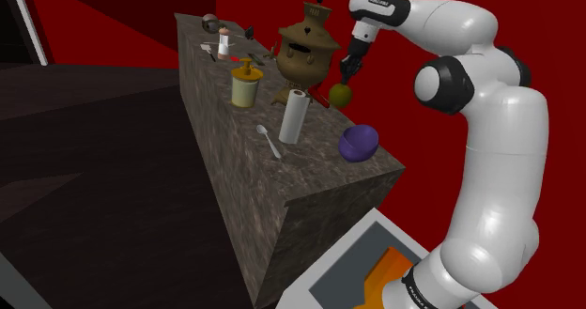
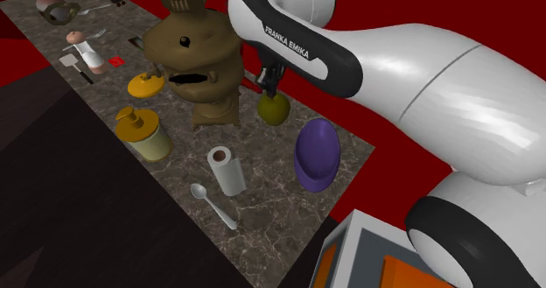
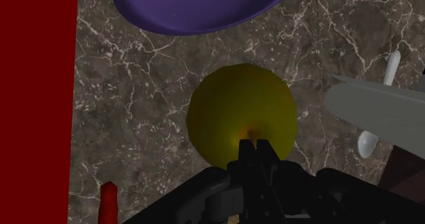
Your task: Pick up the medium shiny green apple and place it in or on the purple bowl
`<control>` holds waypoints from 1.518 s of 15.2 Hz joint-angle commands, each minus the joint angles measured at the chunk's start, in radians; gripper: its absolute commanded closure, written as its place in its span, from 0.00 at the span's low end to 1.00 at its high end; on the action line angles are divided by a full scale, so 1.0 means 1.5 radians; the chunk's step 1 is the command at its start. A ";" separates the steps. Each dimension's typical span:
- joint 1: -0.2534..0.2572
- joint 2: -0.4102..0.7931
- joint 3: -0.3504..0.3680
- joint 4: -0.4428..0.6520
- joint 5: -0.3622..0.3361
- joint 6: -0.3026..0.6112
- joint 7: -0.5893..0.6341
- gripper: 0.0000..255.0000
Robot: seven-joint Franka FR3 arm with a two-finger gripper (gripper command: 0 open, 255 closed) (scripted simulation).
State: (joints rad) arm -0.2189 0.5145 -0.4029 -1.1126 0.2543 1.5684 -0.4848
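Above the marble counter (image 2: 262,203), between the brown samovar (image 2: 197,67) and the purple bowl (image 2: 317,155): an olive-green apple (image 2: 274,109), round, glossy, hanging in the air. Just above it, the gripper (image 3: 256,148), fingers pressed together, holding it by the stem. Better to open wide first, descend straight over the middle, then close gently against slipping.

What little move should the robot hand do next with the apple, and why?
Probably keep the gripper shut and move the apple toward the bowl. It hangs right above the yellow-green apple, and its two black fingers pinch the stem between them. Shut like that, they hold the apple and can carry it to the purple bowl nearby.
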 commanded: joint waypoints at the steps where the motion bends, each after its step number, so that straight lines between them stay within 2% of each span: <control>1: -0.005 0.004 0.000 0.028 0.001 -0.023 0.002 1.00; 5: -0.017 0.021 0.002 0.087 0.007 -0.066 0.006 1.00; 8: 0.008 -0.078 -0.013 -0.040 -0.023 -0.037 -0.009 1.00; 13: 0.032 -0.214 -0.029 -0.183 -0.075 -0.022 -0.020 1.00; 18: 0.039 -0.334 -0.036 -0.281 -0.126 -0.032 -0.024 1.00; 23: 0.040 -0.359 -0.034 -0.339 -0.137 0.004 -0.023 1.00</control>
State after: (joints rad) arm -0.1602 -0.0183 -0.4544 -1.6029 0.0512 1.5604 -0.5204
